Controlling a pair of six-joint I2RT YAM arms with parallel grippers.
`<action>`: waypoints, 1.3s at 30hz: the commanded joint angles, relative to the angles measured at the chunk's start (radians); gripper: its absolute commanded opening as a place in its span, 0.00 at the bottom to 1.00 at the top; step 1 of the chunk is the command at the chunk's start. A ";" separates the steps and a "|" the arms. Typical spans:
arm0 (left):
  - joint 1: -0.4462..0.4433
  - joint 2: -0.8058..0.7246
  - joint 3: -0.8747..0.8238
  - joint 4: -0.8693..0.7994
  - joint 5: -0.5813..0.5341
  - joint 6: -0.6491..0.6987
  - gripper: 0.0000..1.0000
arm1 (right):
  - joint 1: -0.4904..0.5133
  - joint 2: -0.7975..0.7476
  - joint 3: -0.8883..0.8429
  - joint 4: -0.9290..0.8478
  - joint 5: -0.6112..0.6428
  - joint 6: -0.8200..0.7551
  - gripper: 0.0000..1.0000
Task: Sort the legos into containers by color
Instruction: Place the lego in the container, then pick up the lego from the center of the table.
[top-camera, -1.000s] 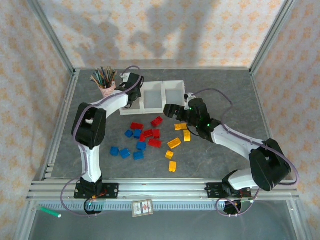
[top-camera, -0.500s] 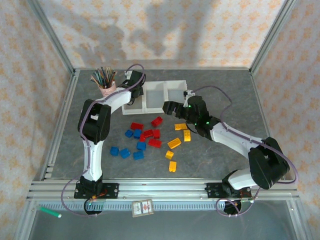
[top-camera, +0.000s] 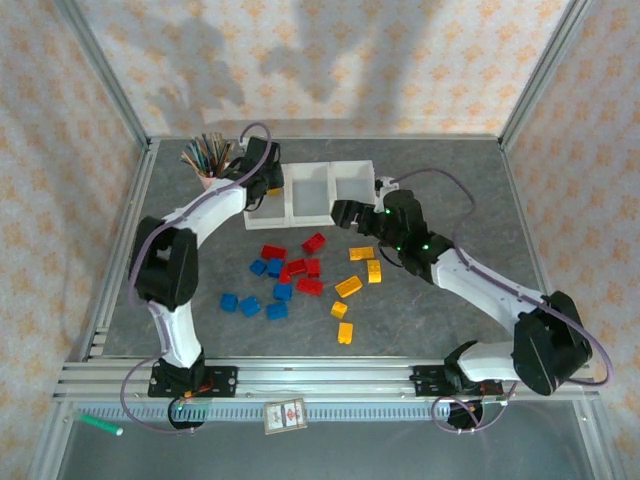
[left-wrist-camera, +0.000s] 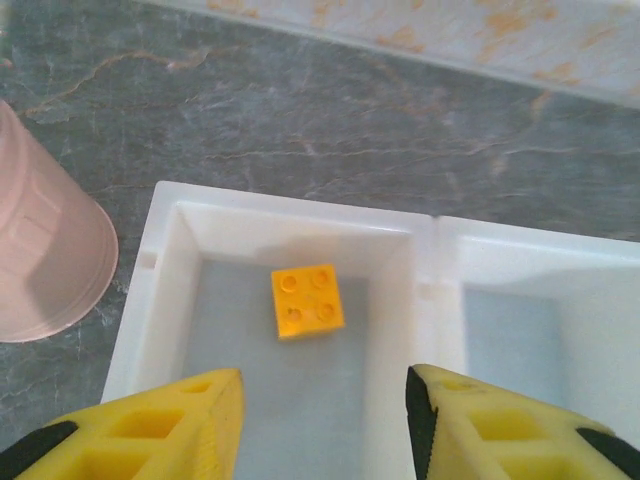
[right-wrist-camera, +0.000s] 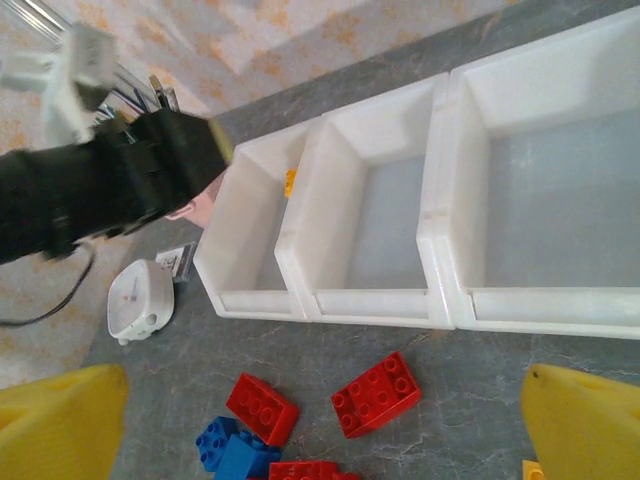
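My left gripper (top-camera: 262, 186) (left-wrist-camera: 322, 425) hangs open over the left bin of the three joined white containers (top-camera: 327, 196). One yellow brick (left-wrist-camera: 308, 301) (right-wrist-camera: 289, 182) lies flat on that bin's floor (left-wrist-camera: 290, 212); the middle and right bins (right-wrist-camera: 437, 200) look bare. My right gripper (top-camera: 340, 213) (right-wrist-camera: 320, 445) is open and holds nothing, just in front of the bins above a red brick (right-wrist-camera: 375, 394) (top-camera: 314, 242). The loose legos lie on the table: red ones (top-camera: 297, 267), blue ones (top-camera: 250, 306) and yellow-orange ones (top-camera: 348, 286).
A pink cup (top-camera: 210, 176) (left-wrist-camera: 45, 260) of pencils stands just left of the left bin. A small white gadget (right-wrist-camera: 140, 300) lies near that bin's front corner. Metal frame posts and papered walls border the grey table (top-camera: 440, 300).
The left arm's elbow has swung left while its gripper stayed over the left bin. The right gripper has crept a little toward the bins. The bricks on the table have not moved.
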 joint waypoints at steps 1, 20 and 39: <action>-0.023 -0.105 -0.115 0.023 0.108 -0.033 0.50 | -0.031 -0.061 -0.035 -0.096 0.031 -0.004 1.00; -0.500 -0.236 -0.325 0.073 0.136 0.052 0.56 | -0.168 -0.309 -0.275 -0.396 0.006 0.121 1.00; -0.552 0.169 -0.057 -0.050 0.072 0.318 0.66 | -0.169 -0.430 -0.324 -0.450 0.056 0.172 1.00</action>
